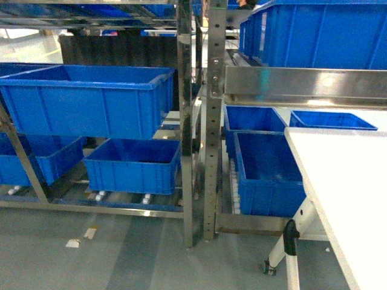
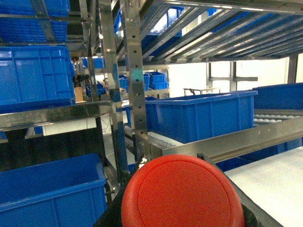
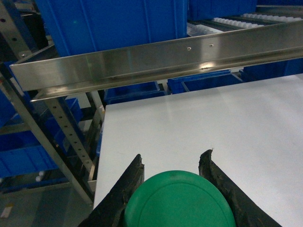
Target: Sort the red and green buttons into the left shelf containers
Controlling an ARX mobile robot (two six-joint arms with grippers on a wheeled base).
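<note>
Between each wrist's claw jaws sits a button, red button (image 2: 182, 193) clamped left, green button (image 3: 180, 201) clamped right, so carrying is underway; next, reach over the left shelf bin (image 1: 91, 99) and release.

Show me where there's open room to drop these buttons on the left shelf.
The big upper blue bin looks empty, open-topped. The lower bin beside the steel upright is open too, but tucked under it. The white table is bare.
</note>
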